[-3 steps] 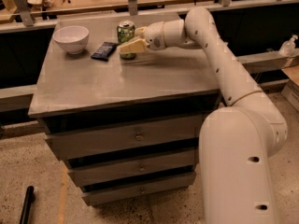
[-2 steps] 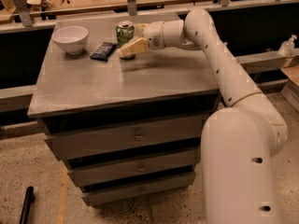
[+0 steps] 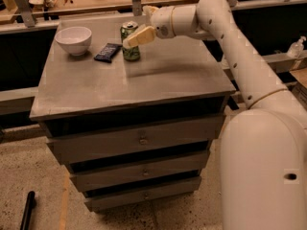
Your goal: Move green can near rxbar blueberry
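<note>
**Likely a light, slick, easily dented can**

The green can (image 3: 130, 52) stands upright on the table (image 3: 158, 80), directly at the end effector (image 3: 136, 32), which crosses its front. The end effector is not gripping it. The mid-body is the safest hold. The rxbar blueberry (image 3: 108, 51) lies just left of the can. The can's far side is hidden.
</note>
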Controlling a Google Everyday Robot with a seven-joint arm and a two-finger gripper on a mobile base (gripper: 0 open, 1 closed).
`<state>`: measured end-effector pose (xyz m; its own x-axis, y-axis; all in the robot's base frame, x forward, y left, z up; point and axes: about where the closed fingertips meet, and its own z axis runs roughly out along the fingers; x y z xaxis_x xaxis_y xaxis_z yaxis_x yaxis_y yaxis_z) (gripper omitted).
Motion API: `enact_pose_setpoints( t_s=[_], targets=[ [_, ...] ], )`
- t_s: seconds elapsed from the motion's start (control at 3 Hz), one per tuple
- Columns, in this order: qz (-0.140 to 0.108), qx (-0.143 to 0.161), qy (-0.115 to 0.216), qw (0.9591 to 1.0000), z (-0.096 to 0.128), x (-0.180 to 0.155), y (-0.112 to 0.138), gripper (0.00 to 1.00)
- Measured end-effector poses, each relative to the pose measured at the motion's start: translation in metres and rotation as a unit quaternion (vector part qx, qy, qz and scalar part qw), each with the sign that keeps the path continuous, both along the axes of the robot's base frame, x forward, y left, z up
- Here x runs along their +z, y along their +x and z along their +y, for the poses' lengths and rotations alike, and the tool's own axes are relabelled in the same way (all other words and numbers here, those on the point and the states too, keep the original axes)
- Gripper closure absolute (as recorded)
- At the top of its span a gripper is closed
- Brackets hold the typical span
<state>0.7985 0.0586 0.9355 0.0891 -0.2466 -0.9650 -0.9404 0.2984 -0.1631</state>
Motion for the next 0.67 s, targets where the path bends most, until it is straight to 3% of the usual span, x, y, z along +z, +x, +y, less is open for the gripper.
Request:
enact_pose_setpoints(
  t_s=[0.33,0.67],
  targets=[
    [-0.053,-0.012,-0.047,0.9974,-0.0290,0.0548,-0.0177,0.00],
    [-0.051,-0.008,-0.046,0.9976,-0.0253,0.0531,-0.0184,0.00]
  ],
)
